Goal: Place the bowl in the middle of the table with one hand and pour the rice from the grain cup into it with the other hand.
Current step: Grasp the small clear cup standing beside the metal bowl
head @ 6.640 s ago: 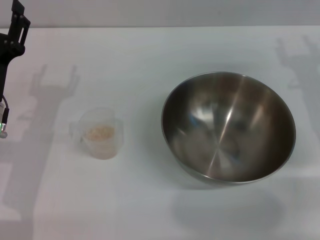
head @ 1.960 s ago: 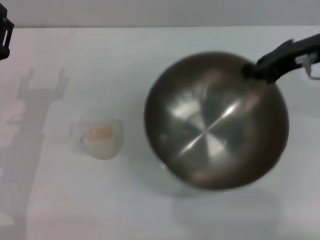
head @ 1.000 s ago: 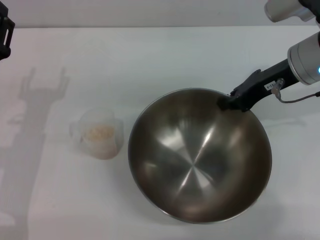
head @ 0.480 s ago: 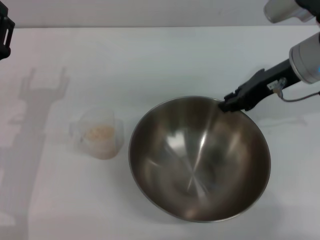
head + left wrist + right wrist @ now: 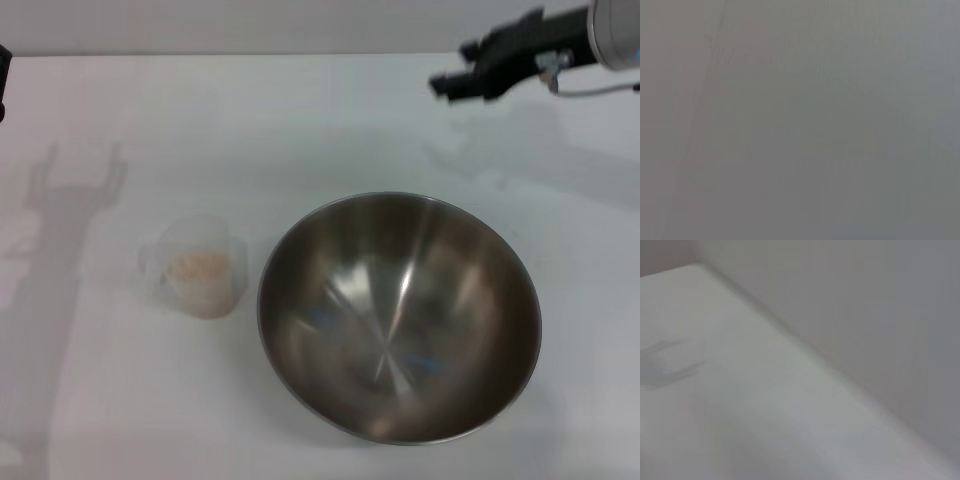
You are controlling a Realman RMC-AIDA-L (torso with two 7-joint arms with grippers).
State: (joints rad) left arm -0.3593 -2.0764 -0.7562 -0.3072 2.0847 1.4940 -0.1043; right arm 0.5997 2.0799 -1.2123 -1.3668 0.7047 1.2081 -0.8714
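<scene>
Bowl (image 5: 399, 317) sits free mid-table (image 5: 300, 110), ready for pour; grain cup (image 5: 199, 265) at its 9 o'clock, untouched; right gripper (image 5: 452, 84) at 1 o'clock, empty, spread unclear; left gripper barely visible, grip unreadable

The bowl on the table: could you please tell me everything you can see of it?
The bowl is large, round and made of shiny brushed metal, with streaky reflections inside. It sits upright and empty on the white table, near the middle and toward the front edge. Nothing holds it: the right gripper hangs well clear beyond it, toward the far right. The cup of rice stands just to its left, apart from it.
</scene>
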